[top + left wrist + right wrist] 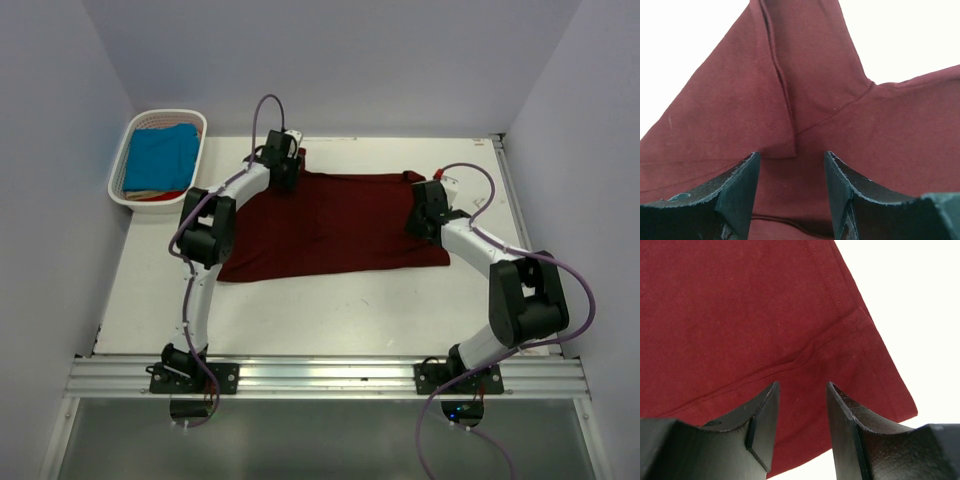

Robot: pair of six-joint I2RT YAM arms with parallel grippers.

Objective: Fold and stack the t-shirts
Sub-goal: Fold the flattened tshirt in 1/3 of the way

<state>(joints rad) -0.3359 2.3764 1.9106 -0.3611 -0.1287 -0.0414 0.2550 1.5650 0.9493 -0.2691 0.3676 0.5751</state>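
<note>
Here the maroon t-shirt lies under left gripper and right gripper.

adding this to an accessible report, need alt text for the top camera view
A dark maroon t-shirt lies spread on a white table, with the left gripper at its far left corner and the right gripper near its right edge. A white basket holding a blue shirt sits at the table's far left.
</note>
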